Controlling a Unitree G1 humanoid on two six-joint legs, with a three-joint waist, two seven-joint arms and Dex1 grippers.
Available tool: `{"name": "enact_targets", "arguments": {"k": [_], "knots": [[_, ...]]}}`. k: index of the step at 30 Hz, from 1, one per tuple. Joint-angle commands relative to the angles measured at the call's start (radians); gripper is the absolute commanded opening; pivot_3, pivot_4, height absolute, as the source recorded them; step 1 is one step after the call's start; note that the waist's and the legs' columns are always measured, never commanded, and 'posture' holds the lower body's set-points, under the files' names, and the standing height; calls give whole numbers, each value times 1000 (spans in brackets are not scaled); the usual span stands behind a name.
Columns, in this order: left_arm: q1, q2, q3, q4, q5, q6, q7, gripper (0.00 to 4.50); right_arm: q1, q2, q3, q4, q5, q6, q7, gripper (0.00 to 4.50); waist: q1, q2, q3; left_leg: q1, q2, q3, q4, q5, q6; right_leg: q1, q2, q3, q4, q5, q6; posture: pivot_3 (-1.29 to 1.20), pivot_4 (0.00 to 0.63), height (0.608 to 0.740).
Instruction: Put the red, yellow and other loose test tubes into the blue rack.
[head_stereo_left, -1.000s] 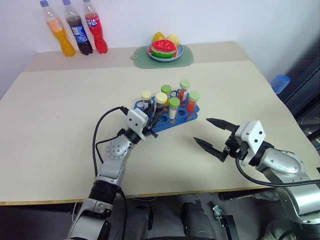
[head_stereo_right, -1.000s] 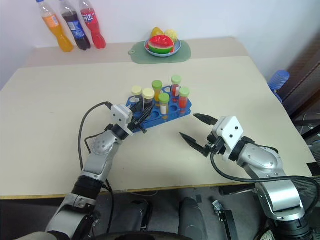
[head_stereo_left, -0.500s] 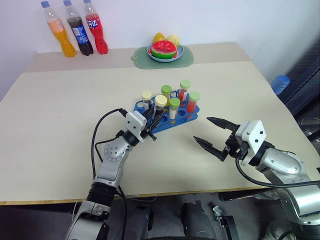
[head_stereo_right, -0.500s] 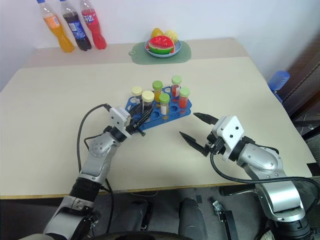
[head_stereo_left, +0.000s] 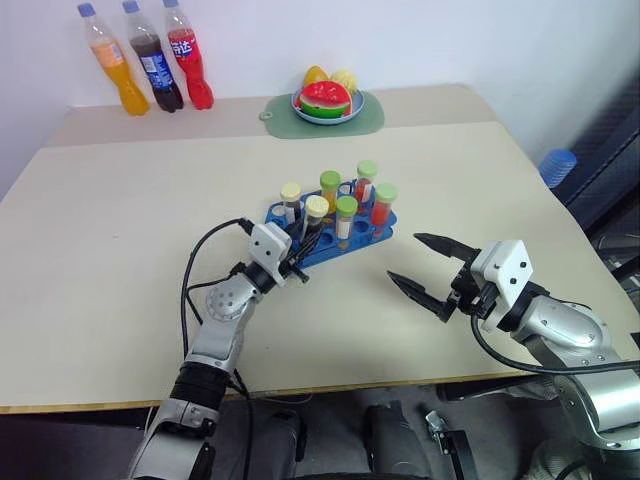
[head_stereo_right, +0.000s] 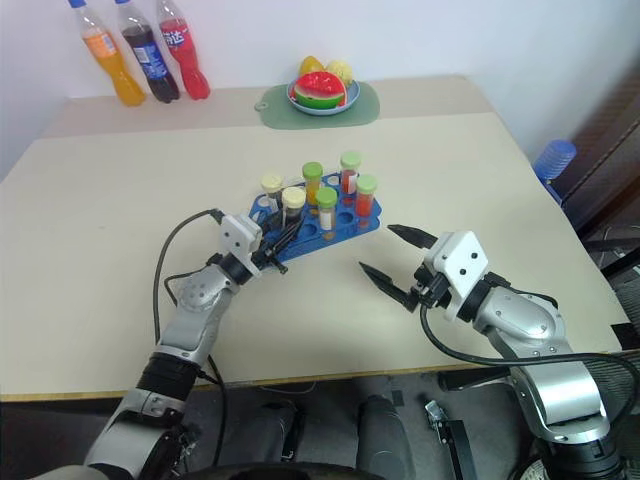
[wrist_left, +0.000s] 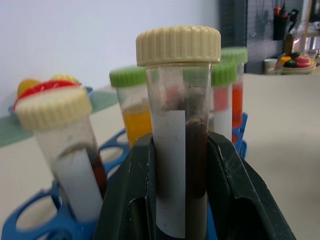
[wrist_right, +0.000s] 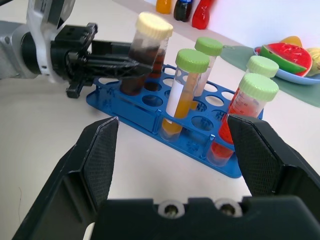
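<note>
Left wrist view, left tool (wrist_left: 180, 200) clamping brown tube (wrist_left: 179, 145) over blue rack (head_stereo_left: 345, 243), right tool (head_stereo_left: 420, 268) spread, empty.

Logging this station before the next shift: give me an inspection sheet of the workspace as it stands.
Surface: beige table, bare around the rack.
Job's things: blue rack mid-table; dark brown tube with cream cap in the left gripper at the rack's near end; five other capped tubes stand in it.
Clutter: three soda bottles at the far left; fruit plate on a green mat.
Grippers: left gripper shut on the tube; right gripper open, holding nothing, beside the rack.
Cables: black cable looping off the left arm.
Surroundings: white wall; blue object past the table's right edge.
</note>
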Motion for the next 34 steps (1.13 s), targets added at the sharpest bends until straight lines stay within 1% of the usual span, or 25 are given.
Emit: {"name": "enact_targets", "arguments": {"k": [1, 3, 6, 8, 9, 11, 13, 16, 19, 22, 24, 26, 31, 34], "knots": [[11, 15, 9, 17, 4, 7, -16, 759, -3, 10, -14, -27, 6, -17, -9, 3844, -1, 0, 0, 0, 0, 0, 0, 0, 0, 0, 0, 0, 0, 0, 0, 0, 150, 740], [9, 11, 3, 19, 1, 7, -27, 759, -3, 12, -13, -26, 5, -18, -10, 3844, 0, 0, 0, 0, 0, 0, 0, 0, 0, 0, 0, 0, 0, 0, 0, 0, 150, 740], [17, -5, -9, -19, -124, 85, -153, 759, -1, 15, -11, -27, 2, -19, -12, 3844, 0, 0, 0, 0, 0, 0, 0, 0, 0, 0, 0, 0, 0, 0, 0, 0, 150, 740], [10, -14, 8, -26, -118, 69, -126, 1818, 0, 16, -12, -29, 2, -19, -15, 3844, 2, 0, 0, 0, 0, 0, 0, 0, 1, 0, 0, 0, 0, 0, 0, 0, 150, 740], [7, -16, 15, -25, -107, 59, -111, 2167, 1, 17, -12, -29, 2, -19, -15, 3844, 2, 0, 0, 0, 0, 0, 0, 0, 1, 0, 0, 0, 0, 0, 0, 0, 150, 740], [10, -13, 29, -46, -107, 72, -97, 3214, 9, 18, -15, -30, 0, -19, -20, 3844, 2, 0, 0, -1, 0, 0, 0, 0, 0, 0, 0, 0, 0, 0, 0, 0, 150, 740], [26, 2, 33, -96, -149, 121, -132, 3214, 19, 21, -16, -29, -3, -21, -24, 3844, 1, 0, 0, -1, 0, 0, 0, 0, 1, 0, 0, 0, 0, 0, 0, 0, 150, 740], [51, 38, 40, -146, -132, 122, -138, 3214, 30, 30, -19, -28, 3, -17, -33, 3844, -1, 0, 0, -1, 0, 0, 0, 0, 0, 0, 0, 0, 0, 0, 0, 0, 150, 740], [114, 88, 83, -222, -175, 135, -161, 3214, 54, 51, -30, -18, 11, -22, -45, 3844, -1, 0, 0, -1, 0, -1, 0, 0, 0, -1, 0, 0, 0, 0, 0, 0, 150, 740], [210, 169, 138, -275, -193, 98, -208, 3214, 113, 66, -64, 2, 18, -41, -41, 3844, 0, 0, 0, 0, 0, -1, -1, 0, 0, -1, 0, 0, 0, 0, 0, 0, 150, 740], [294, 254, 176, -313, -229, 156, -262, 3214, 169, 69, -93, 19, 19, -72, -25, 3844, 0, 0, 0, -1, 0, -1, -1, -1, 2, -1, 0, 0, 0, 0, 0, 0, 150, 740], [351, 307, 209, -350, -274, 193, -297, 3214, 213, 69, -117, 25, 23, -93, -14, 3844, 2, 1, 0, 0, 0, 0, -1, -3, 5, -1, 0, 0, 0, 0, 0, 0, 150, 740], [451, 413, 316, -426, -392, 298, -361, 3214, 326, 71, -205, 20, 61, -132, 20, 3844, 2, 1, 1, 0, 0, -1, -1, -3, 5, 0, 0, 0, 0, 0, 0, 0, 150, 740], [485, 462, 339, -465, -415, 358, -384, 3214, 361, 68, -237, 16, 69, -151, 34, 3844, 0, 1, 1, 0, 0, -1, -1, -3, 5, 0, 0, 0, 0, 0, 0, 0, 150, 740]]}}
